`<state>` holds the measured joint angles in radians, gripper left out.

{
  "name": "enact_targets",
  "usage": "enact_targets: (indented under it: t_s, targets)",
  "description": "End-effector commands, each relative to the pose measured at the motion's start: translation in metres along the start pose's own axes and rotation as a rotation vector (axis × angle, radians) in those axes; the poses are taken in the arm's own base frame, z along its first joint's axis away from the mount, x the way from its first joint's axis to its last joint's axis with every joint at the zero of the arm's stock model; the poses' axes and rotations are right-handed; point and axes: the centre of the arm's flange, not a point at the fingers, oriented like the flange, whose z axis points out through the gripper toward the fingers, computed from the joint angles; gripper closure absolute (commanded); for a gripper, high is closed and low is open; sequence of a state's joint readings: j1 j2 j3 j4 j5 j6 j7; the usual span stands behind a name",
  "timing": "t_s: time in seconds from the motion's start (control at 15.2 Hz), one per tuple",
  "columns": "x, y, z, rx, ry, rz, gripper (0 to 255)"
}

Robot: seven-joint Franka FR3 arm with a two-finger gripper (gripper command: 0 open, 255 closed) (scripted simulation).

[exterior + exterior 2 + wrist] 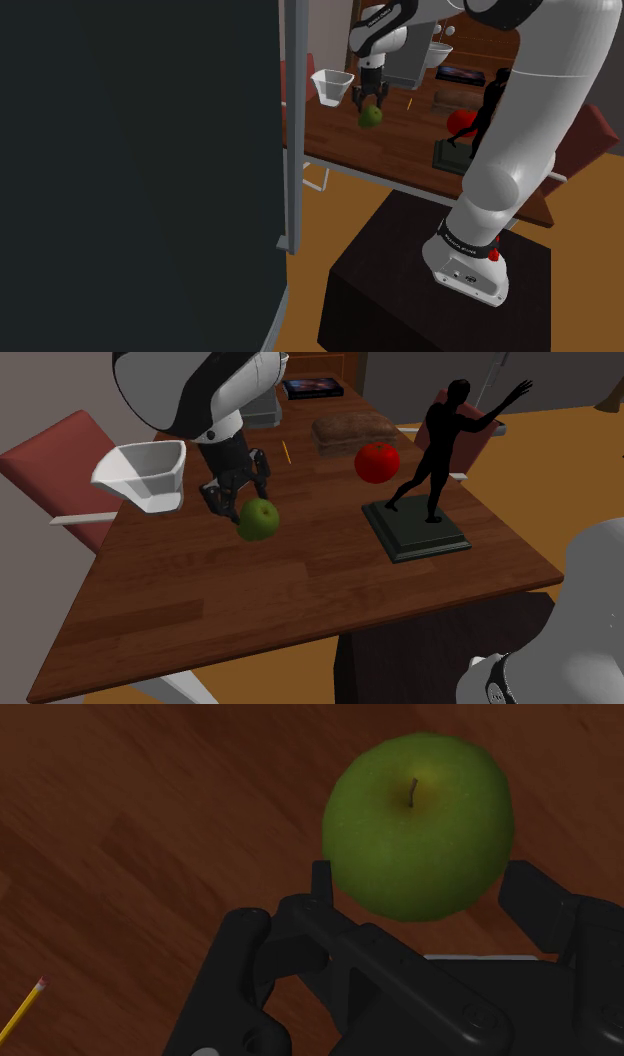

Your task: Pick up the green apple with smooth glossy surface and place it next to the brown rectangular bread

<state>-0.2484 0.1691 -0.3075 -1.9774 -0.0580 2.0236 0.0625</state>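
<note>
In the shoulder view a dark panel [130, 170] hides the left half, and lettering low on the arm [490, 190] is too small to read. The gripper [422, 882] clasps the green apple [418, 824] over the table [250, 602]; a pencil [22, 1009] nearby is cut off. Beyond, the second exterior view shows the bread [352, 430], well apart.

The gripper [243, 499] clasps the green apple [258, 520] over the wooden table [250, 597], near a white cup [145, 474]; the bread [352, 428] lies well apart.
</note>
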Motion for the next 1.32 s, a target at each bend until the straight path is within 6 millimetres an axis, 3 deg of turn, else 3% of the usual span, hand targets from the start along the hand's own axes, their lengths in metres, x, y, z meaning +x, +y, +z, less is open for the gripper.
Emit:
enact_targets:
  t_s: [0.0, 1.25]
  targets:
    - [-0.002, 0.002, -0.011, 0.000, 0.000, 0.000, 255]
    - [-0.013, 0.012, -0.110, 0.000, 0.000, 0.000, 255]
